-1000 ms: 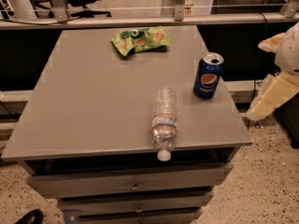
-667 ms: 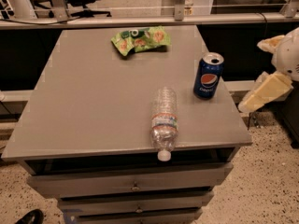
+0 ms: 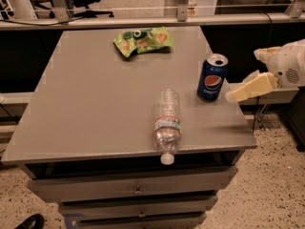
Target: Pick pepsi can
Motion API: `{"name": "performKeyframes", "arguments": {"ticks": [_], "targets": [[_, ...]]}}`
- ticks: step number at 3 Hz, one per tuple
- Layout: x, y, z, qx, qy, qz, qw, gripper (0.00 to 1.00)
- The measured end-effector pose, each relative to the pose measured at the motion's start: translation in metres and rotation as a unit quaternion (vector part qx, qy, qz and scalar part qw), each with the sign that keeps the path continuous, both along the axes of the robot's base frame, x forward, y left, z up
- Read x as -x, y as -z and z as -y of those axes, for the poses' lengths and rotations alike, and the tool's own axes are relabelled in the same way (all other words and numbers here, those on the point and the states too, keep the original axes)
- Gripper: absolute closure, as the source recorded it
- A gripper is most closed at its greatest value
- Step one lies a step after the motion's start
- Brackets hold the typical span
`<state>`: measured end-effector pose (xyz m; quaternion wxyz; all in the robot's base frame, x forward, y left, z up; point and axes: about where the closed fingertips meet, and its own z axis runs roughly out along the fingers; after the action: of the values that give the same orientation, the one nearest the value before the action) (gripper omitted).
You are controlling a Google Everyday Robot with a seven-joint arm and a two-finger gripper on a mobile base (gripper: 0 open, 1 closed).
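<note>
The pepsi can is dark blue with a round red-white-blue logo and a silver top. It stands upright near the right edge of the grey table. My gripper is cream-coloured and reaches in from the right at can height. Its tip is just to the right of the can, a small gap apart from it. The white arm housing sits behind it at the frame's right edge.
A clear plastic water bottle lies on its side near the table's front edge, with its cap over the edge. A green snack bag lies at the back. Drawers sit below the table. A rail runs behind it.
My gripper has moved left and slightly down, from beyond the table's right corner to close beside the can. The can, bottle and bag have not moved.
</note>
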<state>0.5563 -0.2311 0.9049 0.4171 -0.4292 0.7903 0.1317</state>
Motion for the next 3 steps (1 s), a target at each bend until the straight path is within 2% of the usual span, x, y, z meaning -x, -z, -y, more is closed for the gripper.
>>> {"name": "performKeyframes", "arguments": {"ticks": [1,2,3], "targets": [[-0.011,0.013,-0.018,-0.092,0.004,-0.011,0.9957,0.0],[-0.017,0.024,-0.039,-0.176,-0.01,-0.012,0.9842,0.0],[-0.02,0.034,-0.059,-0.23,-0.033,-0.005,0.9725,0.0]]}}
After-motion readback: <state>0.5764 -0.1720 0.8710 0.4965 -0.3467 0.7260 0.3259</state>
